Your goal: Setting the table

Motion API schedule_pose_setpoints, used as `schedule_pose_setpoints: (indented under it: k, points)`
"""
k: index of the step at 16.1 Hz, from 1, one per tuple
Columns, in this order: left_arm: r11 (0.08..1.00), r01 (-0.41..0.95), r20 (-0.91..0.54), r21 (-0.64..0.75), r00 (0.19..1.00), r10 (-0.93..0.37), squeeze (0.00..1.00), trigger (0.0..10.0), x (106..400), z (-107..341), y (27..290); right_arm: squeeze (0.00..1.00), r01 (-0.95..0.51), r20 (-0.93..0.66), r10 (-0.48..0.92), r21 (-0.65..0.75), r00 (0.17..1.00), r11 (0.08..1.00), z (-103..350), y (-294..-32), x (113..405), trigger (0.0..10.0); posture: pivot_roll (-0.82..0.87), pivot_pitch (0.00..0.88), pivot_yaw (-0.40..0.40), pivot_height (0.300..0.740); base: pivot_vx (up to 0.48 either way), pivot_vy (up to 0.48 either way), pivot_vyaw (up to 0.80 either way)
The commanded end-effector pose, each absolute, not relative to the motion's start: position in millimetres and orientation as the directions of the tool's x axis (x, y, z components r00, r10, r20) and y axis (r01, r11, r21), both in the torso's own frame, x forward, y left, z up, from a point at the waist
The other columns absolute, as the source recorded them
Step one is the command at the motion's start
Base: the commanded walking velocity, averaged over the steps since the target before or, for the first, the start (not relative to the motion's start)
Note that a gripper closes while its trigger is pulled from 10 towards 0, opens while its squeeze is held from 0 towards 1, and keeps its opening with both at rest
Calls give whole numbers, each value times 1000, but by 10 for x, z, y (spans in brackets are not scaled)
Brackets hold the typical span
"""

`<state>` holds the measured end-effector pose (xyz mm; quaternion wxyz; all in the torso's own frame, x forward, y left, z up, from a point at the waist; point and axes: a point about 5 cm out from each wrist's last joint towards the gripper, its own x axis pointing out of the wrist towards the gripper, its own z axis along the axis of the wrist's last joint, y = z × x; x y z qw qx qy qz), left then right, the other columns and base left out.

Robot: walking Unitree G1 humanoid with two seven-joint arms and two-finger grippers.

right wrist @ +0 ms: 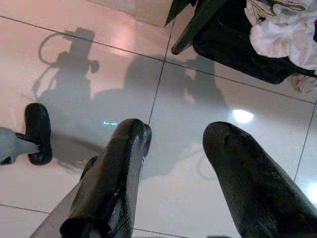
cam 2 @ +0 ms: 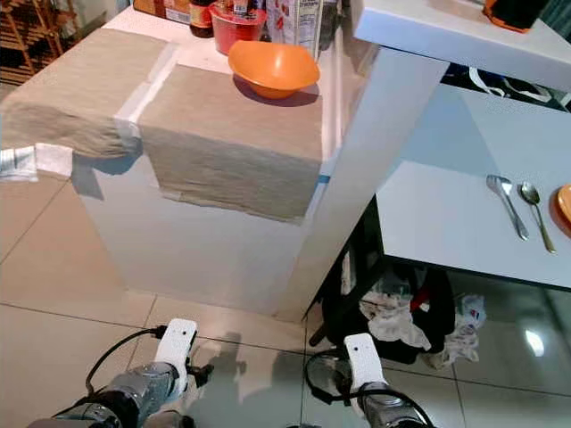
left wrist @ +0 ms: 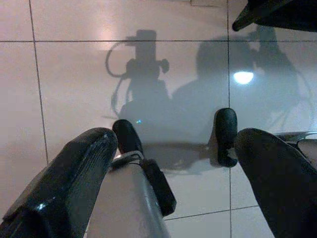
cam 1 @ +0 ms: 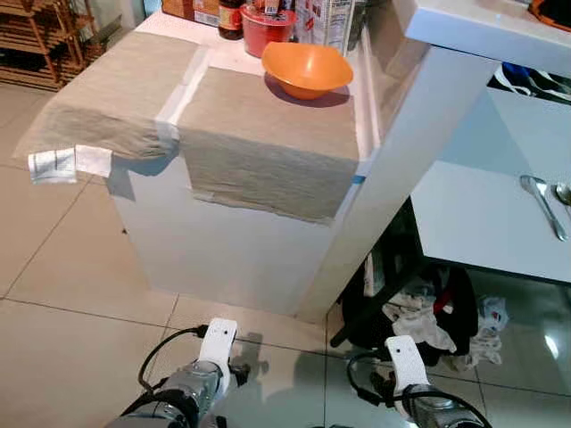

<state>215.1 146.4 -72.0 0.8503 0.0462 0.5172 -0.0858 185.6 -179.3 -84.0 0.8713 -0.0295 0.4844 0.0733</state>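
An orange bowl (cam 1: 306,69) stands on a beige placemat (cam 1: 268,134) at the back of the white counter (cam 1: 232,241). A second beige placemat (cam 1: 116,89) lies to its left. On the lower white table (cam 2: 446,205) at the right lie a fork and a spoon beside the edge of an orange plate (cam 2: 564,205). Both arms hang low over the tiled floor in front of the counter. My left gripper (left wrist: 173,144) is open with bare floor between its fingers. My right gripper (right wrist: 178,131) is open too and holds nothing.
A red container (cam 1: 266,27), bottles and a carton (cam 1: 330,22) crowd the counter's far edge. A heap of clothes and bags (cam 1: 428,321) lies under the white table beside a black leg. A wooden rack (cam 1: 36,40) stands at the far left.
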Motion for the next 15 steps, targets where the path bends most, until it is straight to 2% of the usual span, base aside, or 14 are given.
schedule_pose_setpoints:
  k: [1, 4, 13, 15]
  points:
    - [977, 213, -881, -22, 458, -120, 0, 10000, 2203, -689, 1375, 0, -123, -840, 76, 11, 537, 992, -829, -1852, 1862, 10000, 29, 32, -131, 740, 0, 0, 0]
    - [975, 222, -881, -27, 455, -128, 0, 10000, 2189, -697, 1359, 0, -93, -824, 60, 9, 563, 996, -818, -1850, 1879, 10000, 1, 17, -99, 740, 0, 0, 0]
    - [974, 228, -848, 15, 518, -108, 0, 10000, 2241, -667, 1392, 0, -70, -813, 63, 28, 578, 997, -817, -1798, 1891, 10000, -5, 0, -96, 740, 0, 0, 0]
    - [975, 222, -866, 13, 489, -100, 0, 10000, 2136, -730, 1391, 0, -83, -820, 69, 26, 568, 996, -838, -1780, 1851, 10000, -6, 0, -92, 740, 0, 0, 0]
